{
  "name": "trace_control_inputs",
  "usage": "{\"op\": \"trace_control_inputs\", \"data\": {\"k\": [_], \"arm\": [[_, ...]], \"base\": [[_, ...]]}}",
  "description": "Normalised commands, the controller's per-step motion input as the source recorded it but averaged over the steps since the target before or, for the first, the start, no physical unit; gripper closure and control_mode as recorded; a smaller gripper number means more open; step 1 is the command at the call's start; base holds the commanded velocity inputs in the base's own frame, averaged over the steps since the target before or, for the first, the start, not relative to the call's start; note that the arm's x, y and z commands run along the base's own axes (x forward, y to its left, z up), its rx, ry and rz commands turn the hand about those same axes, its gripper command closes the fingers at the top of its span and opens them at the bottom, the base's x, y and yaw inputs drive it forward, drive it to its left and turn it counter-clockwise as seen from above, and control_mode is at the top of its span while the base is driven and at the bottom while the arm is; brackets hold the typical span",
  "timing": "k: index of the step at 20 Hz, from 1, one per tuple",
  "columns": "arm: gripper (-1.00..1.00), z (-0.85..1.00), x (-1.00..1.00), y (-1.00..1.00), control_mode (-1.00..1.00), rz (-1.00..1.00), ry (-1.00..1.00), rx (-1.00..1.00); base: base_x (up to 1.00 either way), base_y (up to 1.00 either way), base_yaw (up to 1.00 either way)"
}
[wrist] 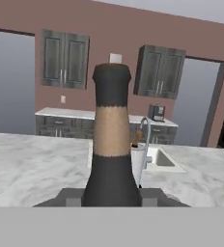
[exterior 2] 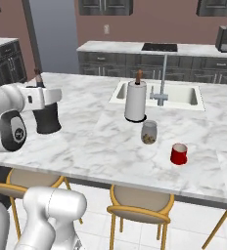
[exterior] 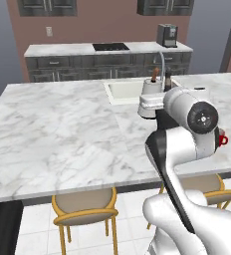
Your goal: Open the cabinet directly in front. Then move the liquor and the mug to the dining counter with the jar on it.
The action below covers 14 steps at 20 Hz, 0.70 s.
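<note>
Dining counter (exterior 2: 86, 141): jar (exterior 2: 148, 132) and mug (exterior 2: 179, 154) already on it.
Gripper (exterior 2: 48, 110): clamped on liquor (exterior 2: 48, 119), above the counter.
Left: set liquor down.

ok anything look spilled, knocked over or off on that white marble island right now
Nothing stands out. The red mug, the clear glass jar and the white paper towel roll all stand upright and apart on the white marble island, with no spill. The dark bottle is upright too, its neck in the gripper.

Bright, even light — soft shadows; sharp.
</note>
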Motion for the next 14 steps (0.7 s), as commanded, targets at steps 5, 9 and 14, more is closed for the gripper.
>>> {"op": "trace_control_inputs", "data": {"k": [5, 9, 14], "arm": [[1.0, -0.73, 0.04, -0.61, -1.0, 0.16, 0.0, 0.05], [1.0, -0.48, 0.47, -0.38, -1.0, 0.12, 0.0, 0.05], [1.0, -0.14, 0.72, -0.35, -1.0, 0.08, 0.0, 0.04]], "base": [[0.0, 0.0, 0.0], [0.0, 0.0, 0.0], [0.0, 0.0, 0.0]]}}
